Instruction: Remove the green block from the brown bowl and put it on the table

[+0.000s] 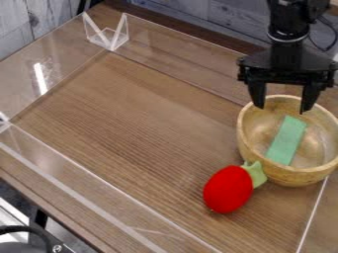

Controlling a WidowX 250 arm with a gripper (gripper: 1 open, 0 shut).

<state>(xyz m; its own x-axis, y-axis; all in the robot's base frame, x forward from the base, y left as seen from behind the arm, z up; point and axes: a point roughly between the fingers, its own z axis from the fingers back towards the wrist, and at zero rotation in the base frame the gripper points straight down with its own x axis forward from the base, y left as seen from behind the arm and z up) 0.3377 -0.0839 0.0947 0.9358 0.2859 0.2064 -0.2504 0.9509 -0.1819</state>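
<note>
The green block (287,139), a flat mint-green slab, leans inside the brown bowl (256,146) at the right side of the table (145,119). My gripper (282,96) hangs just above the bowl's far-left rim, pointing down. Its black fingers (254,91) are spread wide and open, with nothing between them. It does not touch the block.
A red plush strawberry (228,189) with a green leafy top lies just in front and left of the bowl. Low clear acrylic walls (53,158) run around the table edges. A clear angled piece (105,33) stands at the back left.
</note>
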